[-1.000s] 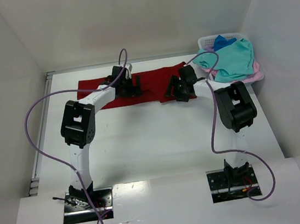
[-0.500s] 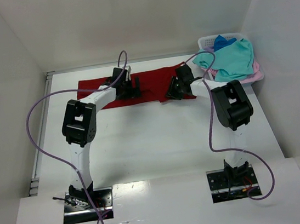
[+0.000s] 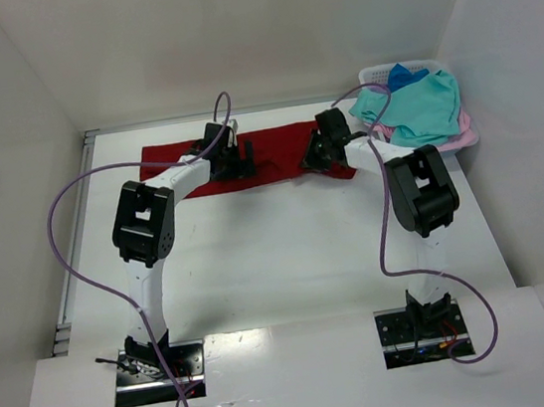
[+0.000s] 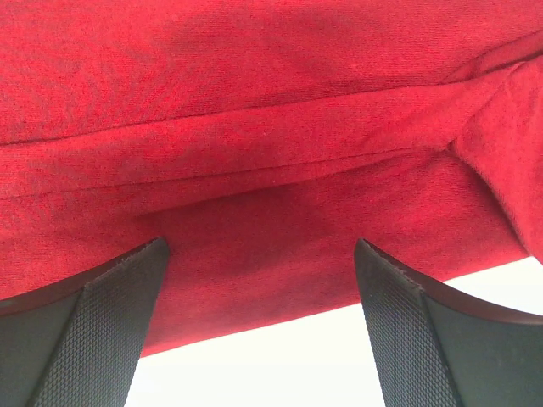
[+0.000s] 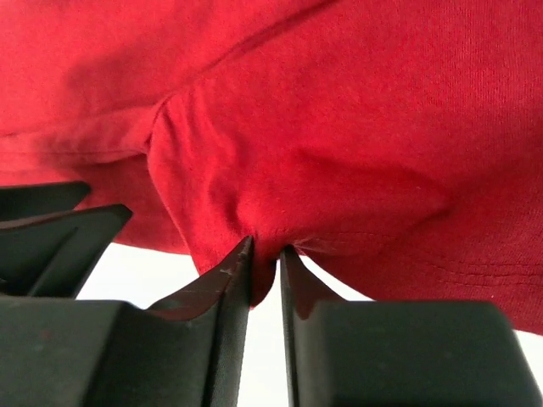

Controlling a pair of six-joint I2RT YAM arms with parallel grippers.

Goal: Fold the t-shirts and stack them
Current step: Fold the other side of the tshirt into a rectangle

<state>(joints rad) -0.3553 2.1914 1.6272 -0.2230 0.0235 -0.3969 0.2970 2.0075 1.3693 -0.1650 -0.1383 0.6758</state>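
White walls close in a white table [image 3: 288,251] on three sides. A dark red t-shirt [image 3: 171,159] lies flat as a long strip along the table's far edge, running from near the far left corner toward the far right one.

In the far right corner stands a pale laundry basket [image 3: 371,75]. A teal t-shirt [image 3: 420,109] is heaped over its rim, a blue t-shirt [image 3: 403,76] shows at the back, and a pink t-shirt [image 3: 463,133] peeks out beneath the teal one on the right side.

The left tool [image 3: 243,157] is down over the middle of the red strip. Its wrist view shows the jaws wide apart, one finger [image 4: 110,322] on either side of the red cloth's [image 4: 254,102] near hem, with bare table showing below the hem.

The right tool [image 3: 314,158] is at the strip's right end, at its near edge. In its wrist view the jaws are drawn close together and pinch a small gathered fold of the red cloth [image 5: 339,127] between their tips [image 5: 265,246], with the fabric puckering toward the pinch.
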